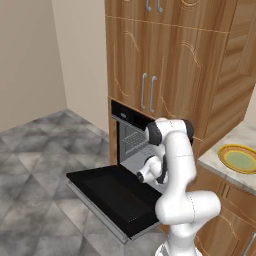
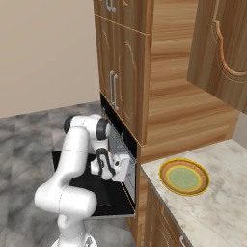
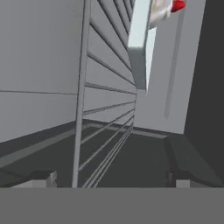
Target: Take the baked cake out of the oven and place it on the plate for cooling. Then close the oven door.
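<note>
Hand view: open claw (image 3: 109, 177) faces one baked cake (image 3: 165, 8) on one tray (image 3: 141, 43).

The black built-in oven (image 1: 131, 131) sits in warm, grained wooden cabinetry (image 1: 175, 65) with slim brushed-metal handles (image 1: 148, 92). Its black drop-down oven door (image 1: 112, 194) shows a dark, faintly glossy glass panel. Inside, thin grey metal wire racks (image 3: 107, 105) line smooth matt grey walls. The pale speckled stone desk (image 2: 212, 202) carries a round yellow-rimmed, pale green glazed plate (image 2: 184, 177). The grey marbled tile floor (image 1: 35, 165) looks smooth.
</note>
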Motion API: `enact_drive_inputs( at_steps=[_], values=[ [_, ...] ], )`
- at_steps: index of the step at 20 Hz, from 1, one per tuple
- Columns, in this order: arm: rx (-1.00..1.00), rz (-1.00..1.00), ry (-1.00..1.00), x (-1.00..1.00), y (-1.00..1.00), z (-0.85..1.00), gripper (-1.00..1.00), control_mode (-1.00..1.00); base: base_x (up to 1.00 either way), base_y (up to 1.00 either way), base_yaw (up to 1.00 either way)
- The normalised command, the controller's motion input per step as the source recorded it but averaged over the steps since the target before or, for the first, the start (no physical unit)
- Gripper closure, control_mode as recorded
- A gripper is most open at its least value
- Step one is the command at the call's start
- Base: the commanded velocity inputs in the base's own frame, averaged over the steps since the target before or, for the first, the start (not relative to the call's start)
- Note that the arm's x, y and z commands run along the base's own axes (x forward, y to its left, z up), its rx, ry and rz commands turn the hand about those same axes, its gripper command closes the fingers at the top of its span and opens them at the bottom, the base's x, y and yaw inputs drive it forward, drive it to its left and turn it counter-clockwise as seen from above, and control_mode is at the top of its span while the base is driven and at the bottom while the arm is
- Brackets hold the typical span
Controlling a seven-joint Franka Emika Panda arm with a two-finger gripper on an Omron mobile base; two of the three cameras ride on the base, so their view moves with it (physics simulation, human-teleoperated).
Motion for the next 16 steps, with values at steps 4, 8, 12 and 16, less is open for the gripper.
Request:
enact_drive_inputs(
  at_steps=[4, 8, 12, 16],
  values=[
    [0.00, 0.00, 0.00, 0.38, 0.00, -0.34, -1.00, -1.00, 0.00, 0.00, 0.00],
    [0.00, 0.00, 0.00, 0.33, 0.00, -0.28, -1.00, -1.00, 0.00, 0.00, 0.00],
    [0.00, 0.00, 0.00, 0.32, 0.00, -0.32, -1.00, -1.00, 0.00, 0.00, 0.00],
    [0.00, 0.00, 0.00, 0.33, -0.01, -0.28, -1.00, -1.00, 0.00, 0.00, 0.00]
  ],
)
